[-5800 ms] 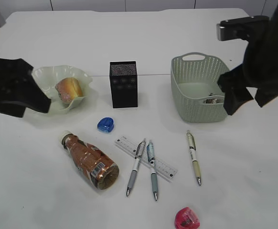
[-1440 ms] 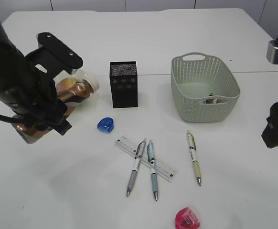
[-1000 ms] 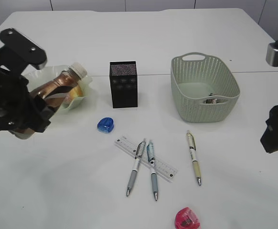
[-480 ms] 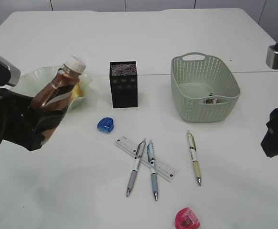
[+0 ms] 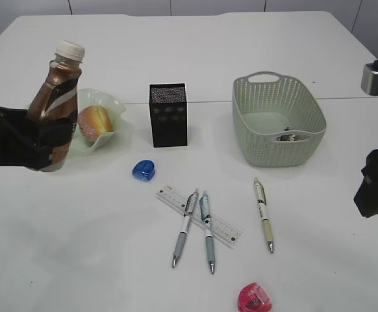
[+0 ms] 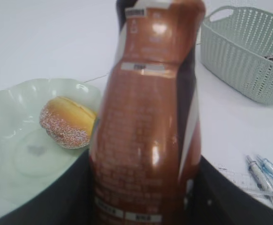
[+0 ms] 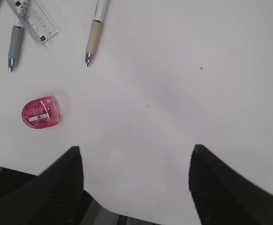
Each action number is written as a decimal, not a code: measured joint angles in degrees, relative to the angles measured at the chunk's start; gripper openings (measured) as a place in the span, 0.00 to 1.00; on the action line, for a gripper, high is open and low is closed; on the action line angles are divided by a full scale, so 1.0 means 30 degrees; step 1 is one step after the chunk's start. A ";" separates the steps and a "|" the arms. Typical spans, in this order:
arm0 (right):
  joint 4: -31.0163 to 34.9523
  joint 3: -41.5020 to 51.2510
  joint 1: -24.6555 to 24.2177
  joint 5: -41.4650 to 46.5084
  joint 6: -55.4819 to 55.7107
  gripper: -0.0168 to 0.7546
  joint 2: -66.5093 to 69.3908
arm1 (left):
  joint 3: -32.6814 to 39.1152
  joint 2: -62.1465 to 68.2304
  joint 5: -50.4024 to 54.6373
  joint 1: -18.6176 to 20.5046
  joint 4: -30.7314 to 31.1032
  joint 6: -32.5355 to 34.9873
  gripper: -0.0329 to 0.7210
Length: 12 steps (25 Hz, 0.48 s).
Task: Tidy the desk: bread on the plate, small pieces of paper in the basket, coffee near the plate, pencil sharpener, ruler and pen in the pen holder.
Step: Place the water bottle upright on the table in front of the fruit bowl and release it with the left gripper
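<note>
The left gripper point(image 5: 46, 140) is clamped around the lower body of a brown plastic coffee bottle with a white cap point(image 5: 56, 97), holding it upright, slightly tilted. Just to its right sits the pale green wavy-edged plate point(image 5: 114, 107) with a sugar-dusted bread roll point(image 5: 93, 122) in it. Further right stands the black mesh pen holder point(image 5: 168, 114), with a blue pencil sharpener point(image 5: 143, 170) in front of it. Beyond lie a clear plastic ruler point(image 5: 225, 227) with two grey-blue pens point(image 5: 205, 231) across it, a beige pen point(image 5: 262, 213), and a pink pencil sharpener point(image 5: 254, 298). The right gripper point(image 7: 134, 185) hovers with its jaws spread wide and empty above bare table, the sage-green woven plastic basket point(image 5: 277, 117) well to its left.
</note>
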 joint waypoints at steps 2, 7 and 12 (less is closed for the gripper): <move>0.0000 0.0000 0.0000 0.0000 0.0035 0.69 0.0000 | 0.0035 0.0000 -0.0030 0.0000 -0.0124 0.0000 0.56; 0.0000 0.0000 0.0000 0.0038 0.0035 0.69 0.0000 | 0.0077 0.0049 0.0026 -0.0273 -0.0124 0.0000 0.56; 0.0000 0.0000 0.0000 -0.0062 0.0035 0.69 0.0000 | 0.0077 0.0875 -0.2372 -0.0185 -0.0003 0.0004 0.56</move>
